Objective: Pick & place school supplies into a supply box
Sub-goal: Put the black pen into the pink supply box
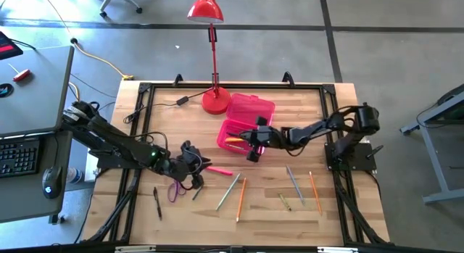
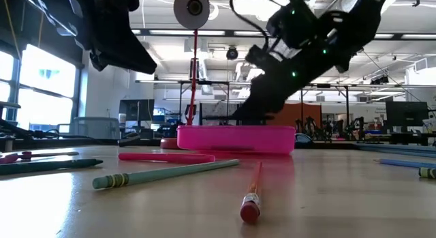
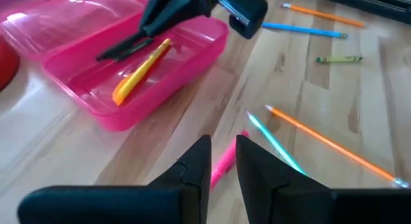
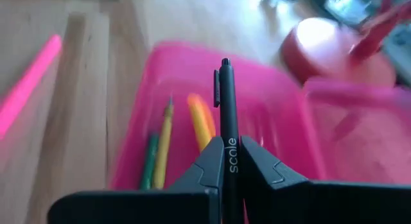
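The right hand (image 1: 255, 140) is hovering over the open pink supply box (image 1: 239, 133), its two fingers pressing tight on a black pen (image 4: 226, 115) that is sticking out past the fingertips and pointing over the box's tray. Inside that tray an orange marker (image 4: 201, 121), a yellow pencil (image 4: 162, 137) and a green pencil (image 4: 149, 156) are lying side by side; the box's hinged lid (image 1: 252, 106) is lying flat on the side of the box toward the red desk lamp (image 1: 215, 99), whose base is sitting just beside it. The left hand (image 1: 194, 166) is waiting above the table (image 1: 312, 108) on the side of the box away from the right arm's base, its fingers (image 3: 196, 166) nearly closed with only a thin gap between them and gripping nothing. A pink marker (image 1: 220, 169) is lying on the table between that hand and the box. Farther from the box, purple-handled scissors (image 1: 175, 190) and a second black pen (image 1: 157, 204) are resting near the left hand, while a light green pencil (image 1: 228, 191) and an orange pencil (image 1: 241, 197) are lying side by side in front of the box. Well apart from the box, below the right arm, a blue pencil (image 1: 293, 182), another orange pencil (image 1: 315, 182) and a short olive crayon (image 1: 285, 202) are lying on the wood.
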